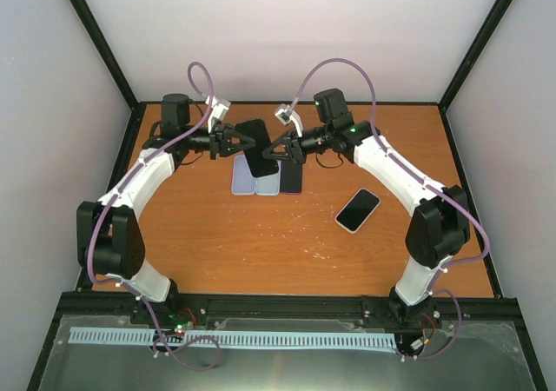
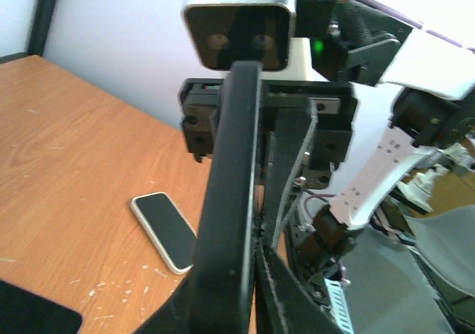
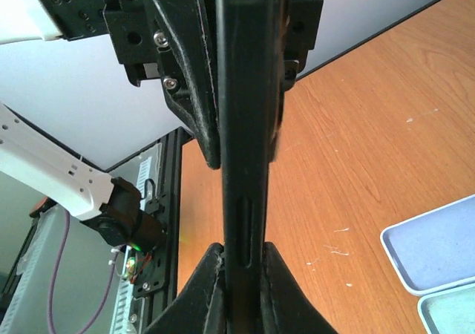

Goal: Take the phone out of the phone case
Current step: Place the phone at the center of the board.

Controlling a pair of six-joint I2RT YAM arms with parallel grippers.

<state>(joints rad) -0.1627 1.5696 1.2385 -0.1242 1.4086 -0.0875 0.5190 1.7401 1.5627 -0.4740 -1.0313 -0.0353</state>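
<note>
A black phone case (image 1: pixel 257 139) with the phone in it hangs on edge above the table's far middle, held by my right gripper as my left lets go. I cannot tell the phone from the case. My left gripper (image 1: pixel 237 141) is opening at its left end. My right gripper (image 1: pixel 275 150) is shut on its right end. The left wrist view shows the case (image 2: pixel 234 148) edge-on, with the left gripper (image 2: pixel 257 234) opening at its base. From the right wrist, the case's side with a button slot (image 3: pixel 247 163) rises straight up out of the right gripper (image 3: pixel 243 254).
Under the held case lie a lavender case, a light-blue case (image 1: pixel 244 179) (image 1: pixel 267 184) and a black slab (image 1: pixel 292 179). A white-edged phone (image 1: pixel 358 210) lies screen-up to the right, also in the left wrist view (image 2: pixel 165 231). Black frame posts and white walls surround the wooden table (image 1: pixel 217 243).
</note>
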